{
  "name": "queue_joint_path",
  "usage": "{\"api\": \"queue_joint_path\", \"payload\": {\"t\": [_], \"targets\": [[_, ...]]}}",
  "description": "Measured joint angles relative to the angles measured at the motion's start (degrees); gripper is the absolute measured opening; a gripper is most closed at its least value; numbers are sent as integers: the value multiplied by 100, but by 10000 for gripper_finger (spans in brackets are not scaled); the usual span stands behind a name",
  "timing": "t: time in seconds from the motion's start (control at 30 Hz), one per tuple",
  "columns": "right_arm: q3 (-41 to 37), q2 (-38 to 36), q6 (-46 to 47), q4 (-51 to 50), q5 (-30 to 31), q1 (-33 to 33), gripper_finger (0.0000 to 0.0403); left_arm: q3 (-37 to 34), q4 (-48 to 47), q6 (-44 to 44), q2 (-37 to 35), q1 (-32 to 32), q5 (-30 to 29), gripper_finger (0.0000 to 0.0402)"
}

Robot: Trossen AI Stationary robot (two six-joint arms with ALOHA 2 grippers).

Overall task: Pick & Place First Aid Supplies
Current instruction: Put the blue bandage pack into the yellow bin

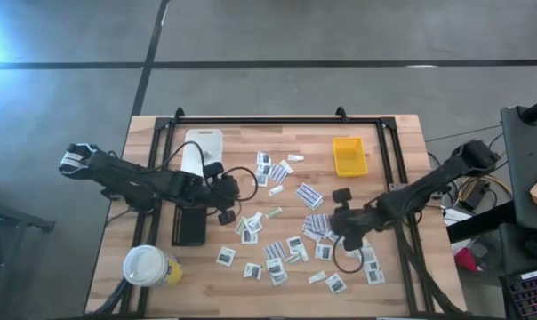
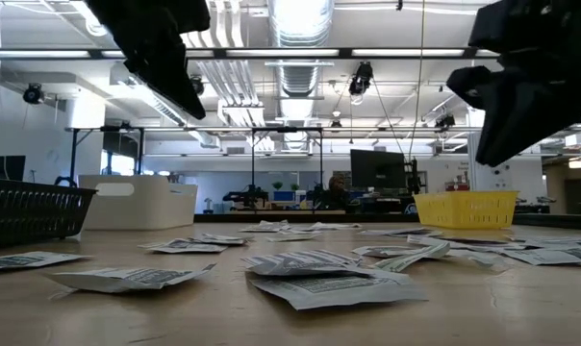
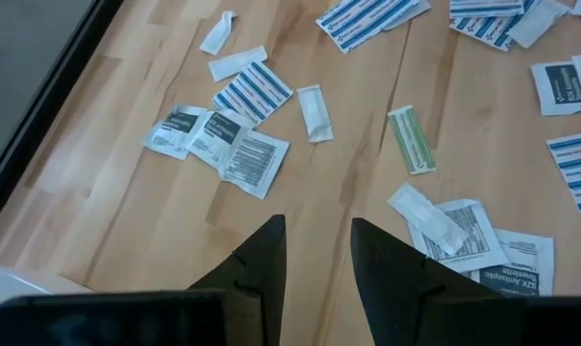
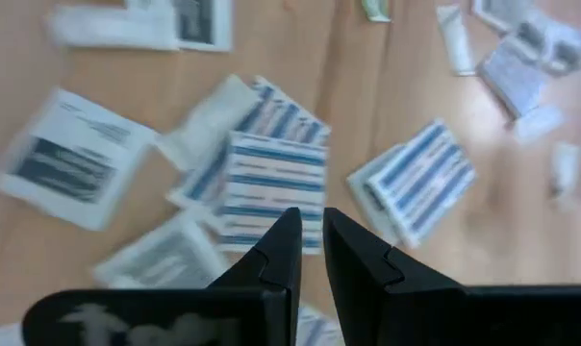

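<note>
The first aid supplies, small white packets and blue-striped strips, lie flat and scattered over the middle and right of the wooden table. My left gripper hangs open above bare wood just right of the black tray, with a cluster of packets and a greenish strip ahead of it. My right gripper hovers over a pile of striped strips, its fingers a narrow gap apart with nothing between. In the low view both grippers stand well clear of the tabletop.
A white tray stands at the far left and a yellow tray at the far right. A white-topped yellow cup sits near the front left corner. A black frame runs along the table's far edge.
</note>
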Motion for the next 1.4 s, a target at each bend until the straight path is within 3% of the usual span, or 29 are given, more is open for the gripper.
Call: {"api": "queue_joint_path", "payload": {"t": [0.27,0.53,0.83,1.27,1.4], "targets": [[223,671,-135,-249,243,0,43,-44,764,619,0,7,28,112],[218,957,-246,-158,1399,-44,43,-74,1091,972,0,7,141,112],[257,1544,-867,36,1351,-321,43,-79,1079,979,0,7,144,112],[784,2216,-732,-25,1341,-343,49,-79,1033,981,0,7,144,112],[1098,2188,-529,-622,1375,-343,66,-79,1014,981,0,7,144,112]]}}
